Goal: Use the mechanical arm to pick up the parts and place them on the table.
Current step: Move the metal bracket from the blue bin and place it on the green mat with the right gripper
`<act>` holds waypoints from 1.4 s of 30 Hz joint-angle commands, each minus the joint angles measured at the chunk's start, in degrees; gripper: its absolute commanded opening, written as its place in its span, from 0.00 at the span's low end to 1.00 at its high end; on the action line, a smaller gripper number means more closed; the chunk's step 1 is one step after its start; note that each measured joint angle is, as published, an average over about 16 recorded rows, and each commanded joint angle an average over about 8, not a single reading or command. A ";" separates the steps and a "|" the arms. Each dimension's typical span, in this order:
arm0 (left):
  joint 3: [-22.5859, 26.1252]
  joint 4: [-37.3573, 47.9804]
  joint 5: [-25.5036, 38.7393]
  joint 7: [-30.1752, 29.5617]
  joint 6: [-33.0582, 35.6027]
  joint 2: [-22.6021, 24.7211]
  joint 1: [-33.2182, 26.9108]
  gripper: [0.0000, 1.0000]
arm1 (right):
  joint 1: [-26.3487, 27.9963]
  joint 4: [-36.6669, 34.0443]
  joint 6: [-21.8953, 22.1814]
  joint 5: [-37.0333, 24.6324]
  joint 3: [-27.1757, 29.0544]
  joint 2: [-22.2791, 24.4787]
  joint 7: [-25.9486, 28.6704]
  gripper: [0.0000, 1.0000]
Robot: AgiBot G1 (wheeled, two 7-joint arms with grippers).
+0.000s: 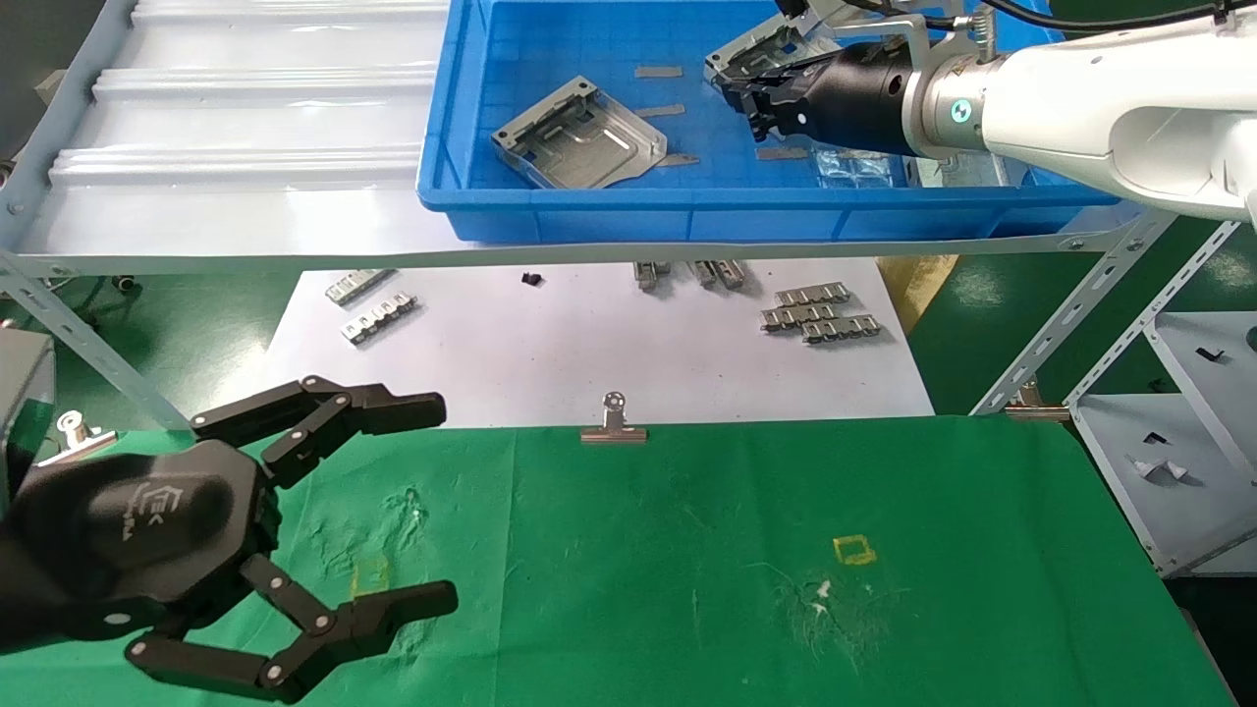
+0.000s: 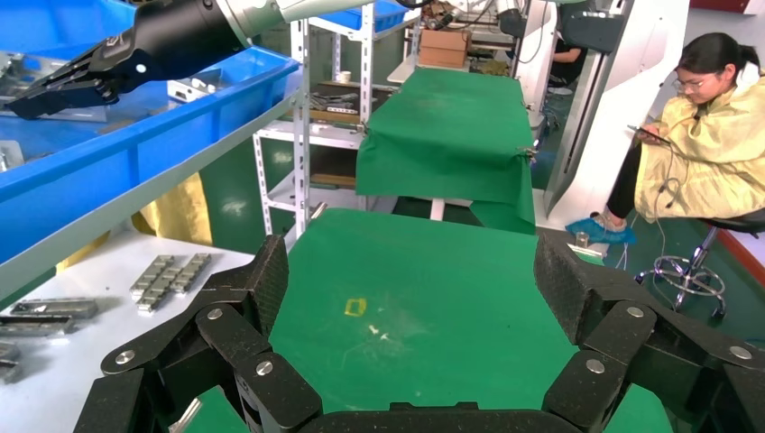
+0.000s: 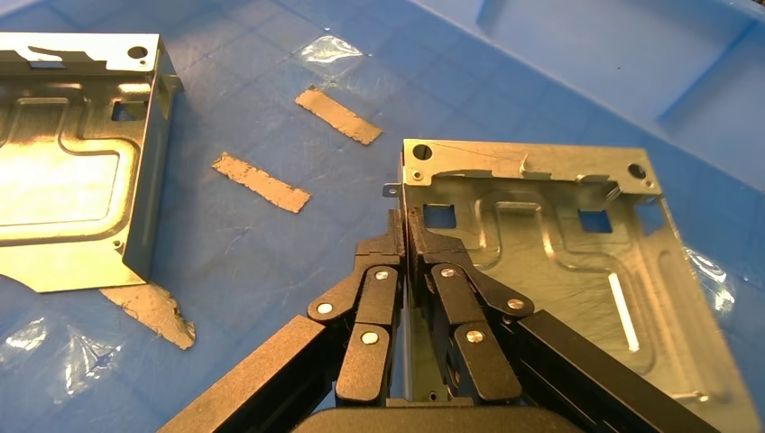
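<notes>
My right gripper (image 1: 735, 86) reaches into the blue bin (image 1: 609, 211) on the shelf. In the right wrist view it (image 3: 405, 221) is shut on the folded-up side edge of a grey sheet-metal part (image 3: 559, 262), also seen in the head view (image 1: 764, 47). I cannot tell whether this part is off the bin floor. A second part (image 1: 579, 133) lies free in the bin to the left (image 3: 72, 180). My left gripper (image 1: 440, 503) is open and empty, hovering over the left of the green table (image 1: 687, 550); the left wrist view shows it (image 2: 410, 271) above the bare cloth (image 2: 424, 298).
Small ridged metal strips (image 1: 820, 314) lie on the white sheet below the shelf. A silver binder clip (image 1: 614, 422) sits on the table's far edge. A pale corrugated shelf (image 1: 245, 147) is left of the bin. A metal rack (image 1: 1178, 412) stands at the right.
</notes>
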 commanded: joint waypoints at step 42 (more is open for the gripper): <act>0.00 0.00 0.00 0.00 0.00 0.00 0.00 1.00 | -1.92 30.81 -48.32 20.90 -11.34 29.55 -14.22 0.00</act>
